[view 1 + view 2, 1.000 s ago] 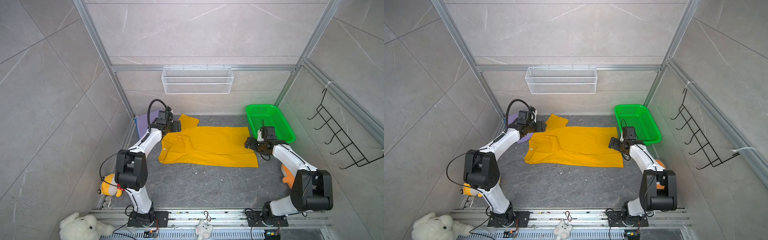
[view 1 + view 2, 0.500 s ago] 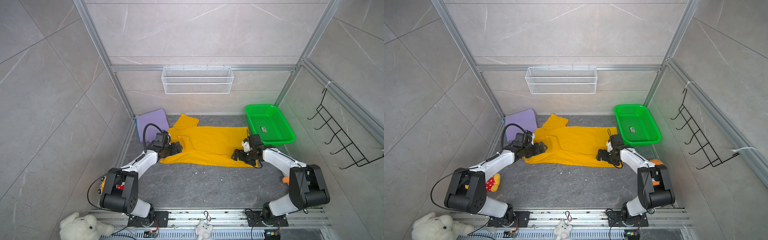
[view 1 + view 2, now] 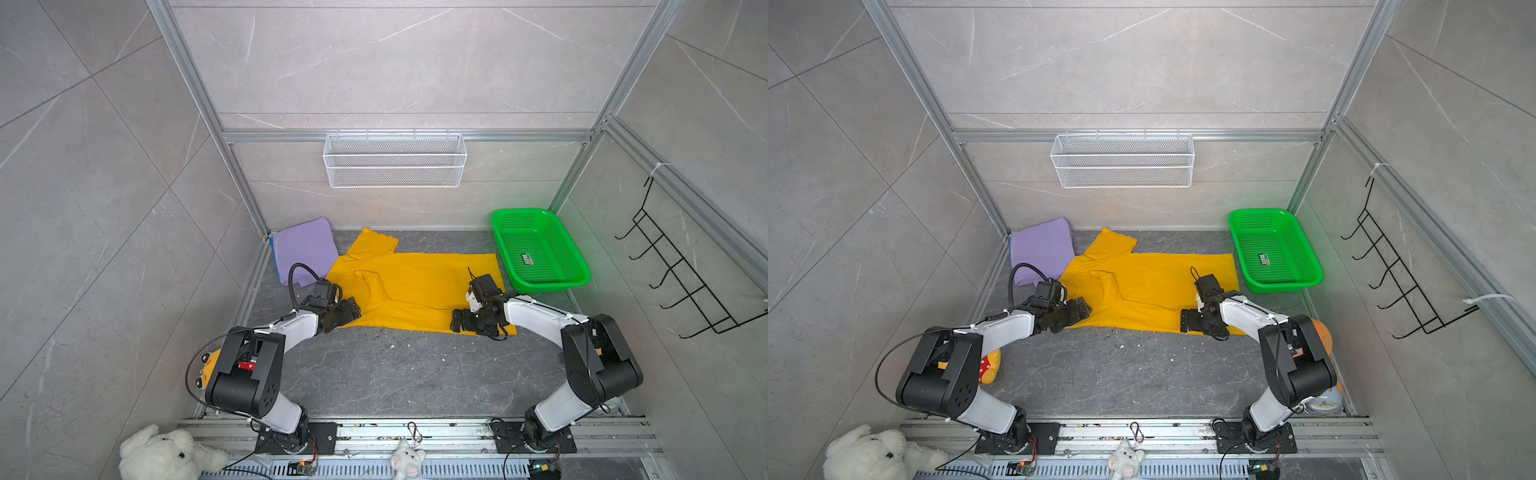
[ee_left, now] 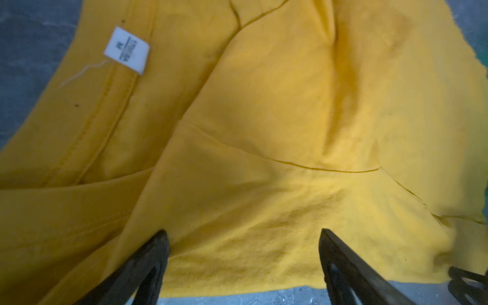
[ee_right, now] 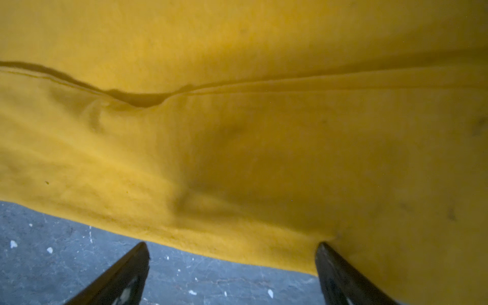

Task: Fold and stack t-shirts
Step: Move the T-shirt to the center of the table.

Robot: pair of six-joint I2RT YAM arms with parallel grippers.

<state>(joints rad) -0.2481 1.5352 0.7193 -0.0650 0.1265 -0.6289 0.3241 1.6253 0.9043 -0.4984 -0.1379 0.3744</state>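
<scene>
Left wrist view shows the mustard-yellow cotton short-sleeved t-shirt spread right ahead of the left gripper. The gripper's black fingers stand wide apart, holding nothing. The shirt's near edge runs between them over the dark grey stone table. In the right wrist view the right gripper gapes just as wide and is also empty. One of its fingers is over bare table just short of the hem and the other is over the cloth.

In both top views the yellow shirt lies flat across the back of the table, collar end toward the left gripper. A folded lavender-purple t-shirt sits in the back left corner, just beside the yellow sleeve.

Only a thin sliver of a blue t-shirt shows at the lavender one's outer edge. Each gripper covers a near corner of the yellow shirt from above. Whether the fingertips touch the cloth cannot be told, and the print on the white neck label is too small to read.

Both arms reach low from the front rail, elbows bent outward and forearms angled inward.
</scene>
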